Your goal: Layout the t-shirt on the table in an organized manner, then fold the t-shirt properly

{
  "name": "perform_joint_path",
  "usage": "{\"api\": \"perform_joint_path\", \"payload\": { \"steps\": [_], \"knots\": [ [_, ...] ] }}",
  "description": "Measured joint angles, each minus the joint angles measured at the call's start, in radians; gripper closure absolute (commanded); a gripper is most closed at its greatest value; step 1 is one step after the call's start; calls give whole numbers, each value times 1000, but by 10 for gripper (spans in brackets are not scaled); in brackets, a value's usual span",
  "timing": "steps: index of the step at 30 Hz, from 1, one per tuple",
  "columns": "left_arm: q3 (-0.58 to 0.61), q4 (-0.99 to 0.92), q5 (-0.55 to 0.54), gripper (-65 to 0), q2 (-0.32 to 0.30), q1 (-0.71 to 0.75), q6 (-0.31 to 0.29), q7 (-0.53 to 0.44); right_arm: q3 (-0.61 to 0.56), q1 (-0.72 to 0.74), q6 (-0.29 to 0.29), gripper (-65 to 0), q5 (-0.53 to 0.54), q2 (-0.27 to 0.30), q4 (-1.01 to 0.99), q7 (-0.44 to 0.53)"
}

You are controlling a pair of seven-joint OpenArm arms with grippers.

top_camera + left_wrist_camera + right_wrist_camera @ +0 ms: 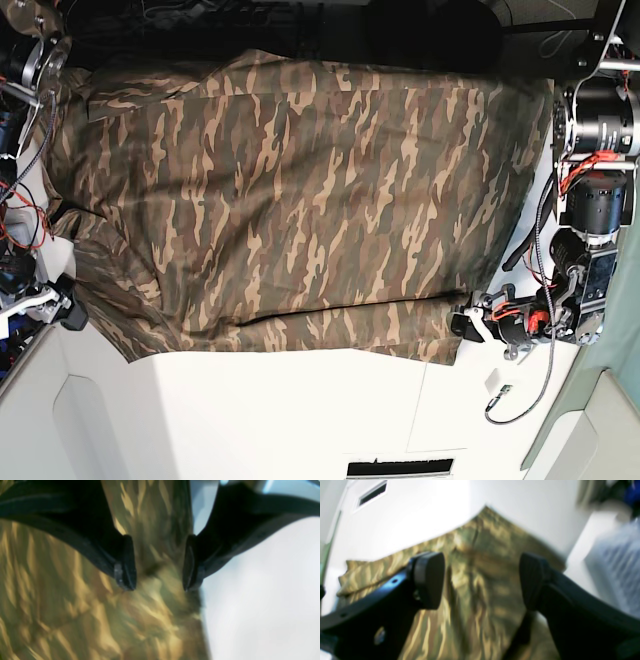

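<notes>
Left claw (160, 563) jaws apart, nothing pinched — camo cloth shows through the gap, shirt edge running just under its right pad. Right claw (482, 580) jaws spread wide, also empty, hovering over the shirt near a pointed corner of the cloth.

Shirt (290, 190) lies spread flat across the table (300, 420), covering most of the near part in the base view; one long edge runs roughly straight along the far side, bare white table beyond it. Both claws sit at that edge's two ends — left at the base view's right, right at its left. A few shallow wrinkles, no big bunching. Neck and sleeves hard to pick out from here.

Handling guess: light, limp, no stiffness — it will drape and sag wherever unsupported, and drag on the tabletop rather than slide clean. Thin layers may be hard to pinch singly. Best hold looks like the two corners of one edge, both arms together, lifted level so the fold line stays straight. Wrist views are blurred, so the left claw's contact with the cloth can't be told; the right claw isn't touching it.
</notes>
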Motion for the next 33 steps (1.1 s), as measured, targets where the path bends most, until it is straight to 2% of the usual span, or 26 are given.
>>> {"api": "perform_joint_path", "payload": {
  "steps": [2,5,8,9,11,14,16,21,23,27,30,33],
  "knots": [
    [2,112,-33,-329,-19,77,-5,10,44,-80,-1,-447,23,-3,44,-10],
    [2,277,-36,-329,-49,214,35,14,114,-186,-6,-447,48,0,97,-21],
    [2,396,-35,-329,-51,328,37,18,148,-260,16,-444,114,6,134,-40],
    [4,427,-39,-329,-48,356,37,13,148,-280,17,-420,143,5,148,-38],
    [5,472,-43,-329,-49,404,57,-18,147,-315,24,-295,192,-3,175,-46],
    [4,481,-39,-328,-50,461,92,-31,144,-362,26,0,224,-10,193,-81],
    [5,479,-29,-284,-50,496,93,-24,139,-384,26,0,216,-15,192,-116],
    [4,479,2,0,-50,531,84,-62,117,-394,34,0,202,-69,192,-110],
    [2,479,16,0,-52,546,63,-81,93,-392,37,0,135,-88,191,-72],
    [0,447,38,0,-43,577,53,-110,13,-391,36,0,13,-79,153,27],
    [-3,383,51,0,-26,542,50,-134,-37,-369,35,0,-57,-77,119,105],
    [-4,306,59,0,4,492,45,-157,-63,-303,37,0,-105,-84,62,142]
  ]
}}
